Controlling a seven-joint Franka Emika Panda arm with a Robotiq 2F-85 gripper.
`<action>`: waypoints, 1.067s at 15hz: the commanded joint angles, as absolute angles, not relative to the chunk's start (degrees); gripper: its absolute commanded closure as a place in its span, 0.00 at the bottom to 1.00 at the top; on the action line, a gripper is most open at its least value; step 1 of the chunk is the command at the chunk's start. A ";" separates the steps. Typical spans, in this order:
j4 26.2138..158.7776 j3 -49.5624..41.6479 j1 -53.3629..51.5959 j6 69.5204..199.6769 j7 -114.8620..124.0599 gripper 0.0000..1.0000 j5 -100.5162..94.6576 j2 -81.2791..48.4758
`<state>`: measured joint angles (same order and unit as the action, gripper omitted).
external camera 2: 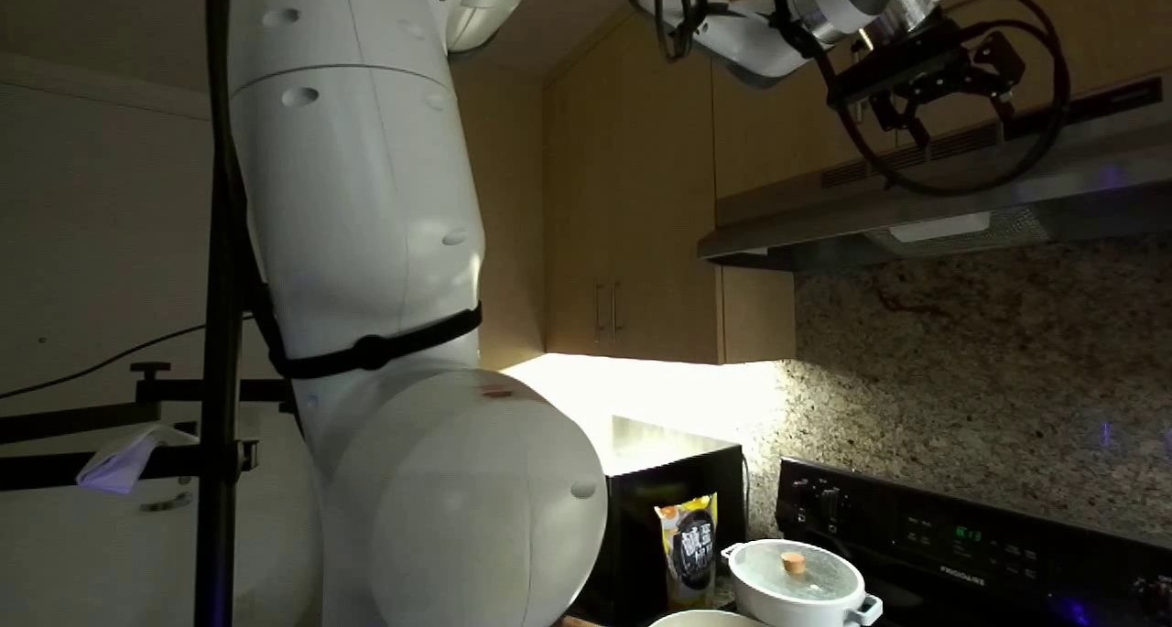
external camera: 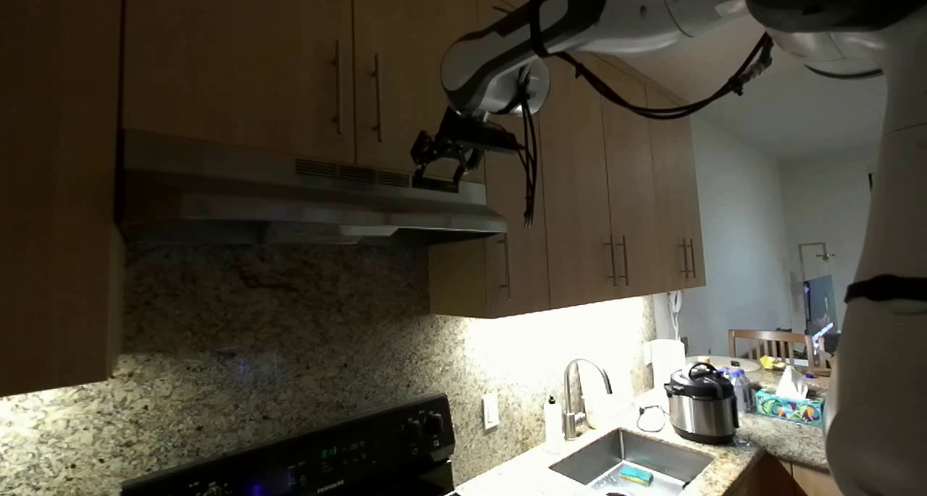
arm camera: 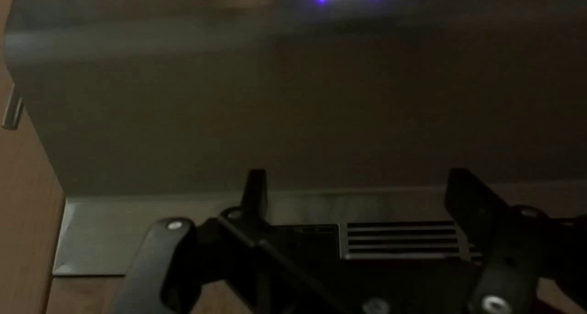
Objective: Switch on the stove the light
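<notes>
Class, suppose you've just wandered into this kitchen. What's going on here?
A robot arm reaches up to the hood above the stove, probably to switch on the hood's light. The gripper is open and holds nothing; it is close to the hood's vent slots and black panel, though whether it touches the hood is hard to tell. The light looks unlit, so the job seems not yet done.
</notes>
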<state>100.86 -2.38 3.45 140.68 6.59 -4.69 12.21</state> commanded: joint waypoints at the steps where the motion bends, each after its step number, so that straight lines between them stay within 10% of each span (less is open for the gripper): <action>1: 100.59 -2.21 3.67 140.50 6.44 0.00 -4.52 12.08; 16: 92.12 -4.63 3.55 144.34 4.72 0.00 3.76 3.27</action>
